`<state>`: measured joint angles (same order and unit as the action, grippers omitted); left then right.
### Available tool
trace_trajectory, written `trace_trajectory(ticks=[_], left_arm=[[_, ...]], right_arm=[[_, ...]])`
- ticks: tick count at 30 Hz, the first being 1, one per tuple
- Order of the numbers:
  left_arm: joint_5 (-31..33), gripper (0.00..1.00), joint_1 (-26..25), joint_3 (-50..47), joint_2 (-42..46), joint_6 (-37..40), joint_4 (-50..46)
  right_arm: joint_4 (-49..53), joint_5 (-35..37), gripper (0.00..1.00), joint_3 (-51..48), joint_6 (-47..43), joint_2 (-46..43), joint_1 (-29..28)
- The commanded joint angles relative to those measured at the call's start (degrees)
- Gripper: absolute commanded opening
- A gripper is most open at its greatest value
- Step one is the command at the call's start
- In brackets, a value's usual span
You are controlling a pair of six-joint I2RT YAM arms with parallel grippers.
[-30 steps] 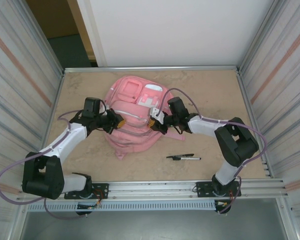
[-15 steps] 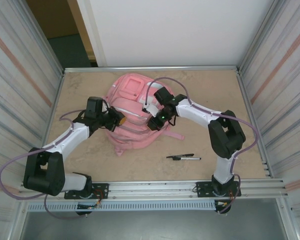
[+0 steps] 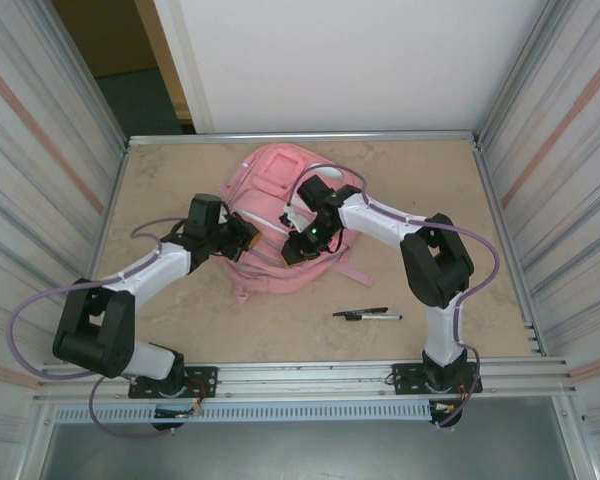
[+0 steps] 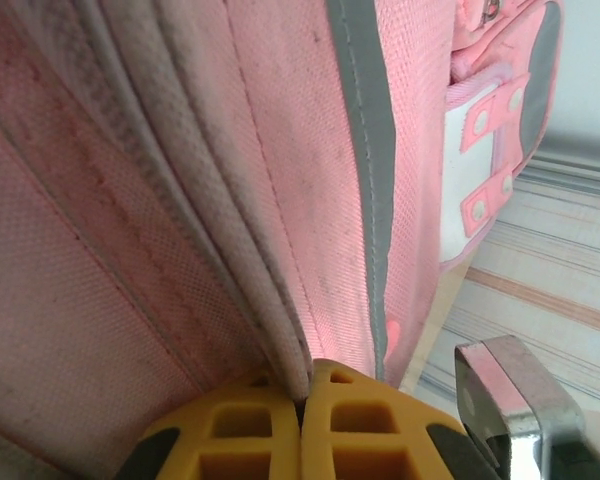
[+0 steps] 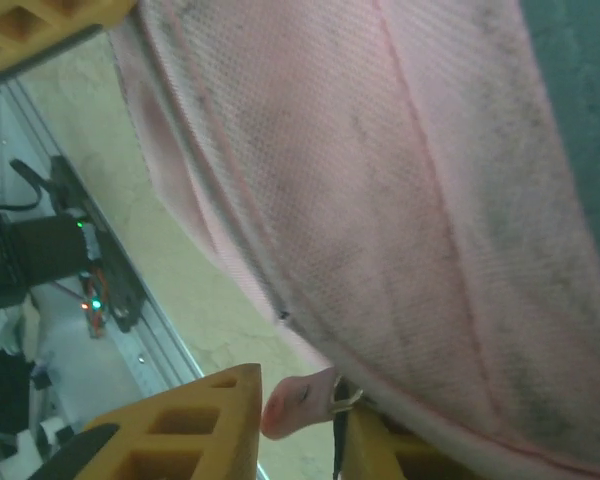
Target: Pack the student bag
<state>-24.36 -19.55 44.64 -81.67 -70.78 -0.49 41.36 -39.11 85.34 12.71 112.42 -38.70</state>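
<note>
Student bag [image 3: 275,180]: laid on the surface [image 3: 430,200], met by both sets of jaws.
Left gripper [image 4: 302,385]: jaws clamped on a fabric fold of the bag.
Right gripper [image 5: 300,405]: jaws parted, a pink tab [image 5: 298,398] seen between them.
Pens [image 3: 368,315]: two, laid well apart from the right jaws, toward the arm bases.

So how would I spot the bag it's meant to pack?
Look at the beige tabletop. The student bag is the big soft pink lump in its middle. Unlike the two slim dark pens nearer the front, it is bulky fabric.
</note>
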Motion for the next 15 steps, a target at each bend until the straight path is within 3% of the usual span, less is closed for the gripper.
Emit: trace_trajectory(ticks=[1, 2, 3, 6, 11, 12, 14, 15], left_arm=[[-2.92, 0.0, 1.6, 0.95, -1.18, 3.73, 0.32], [-3.8, 0.0, 2.41, 1.46, -1.07, 5.93, -1.81], [-4.53, 0.0, 3.34, 2.42, -0.84, 8.71, -4.65], [-7.14, 0.15, 4.57, 4.71, -0.1, 16.69, -9.15], [-8.16, 0.4, 3.68, 6.6, 3.7, 24.62, -15.06], [-7.74, 0.43, 2.91, 6.66, 4.85, 26.15, -15.95], [-5.96, 0.45, 0.42, 7.56, 6.77, 29.9, -19.41], [-5.12, 0.45, -1.61, 8.49, 7.21, 33.11, -21.82]], right_arm=[[-2.92, 5.66, 0.34, -3.91, 5.47, -6.48, 0.19], [-3.71, 9.52, 0.92, -6.27, 5.47, -9.12, 0.25], [-4.55, 12.66, 0.99, -8.96, 5.25, -12.06, 0.44], [-5.05, 20.68, 0.99, -14.51, 3.47, -19.78, 0.42], [-2.76, 57.0, 0.99, -16.48, -0.92, -29.18, -6.67], [-4.28, 61.55, 0.99, -17.31, -0.82, -31.02, -7.21], [-6.28, 66.16, 0.99, -18.34, 4.14, -33.73, -5.99], [-4.31, 67.15, 0.99, -18.11, 11.31, -34.53, -4.54]])
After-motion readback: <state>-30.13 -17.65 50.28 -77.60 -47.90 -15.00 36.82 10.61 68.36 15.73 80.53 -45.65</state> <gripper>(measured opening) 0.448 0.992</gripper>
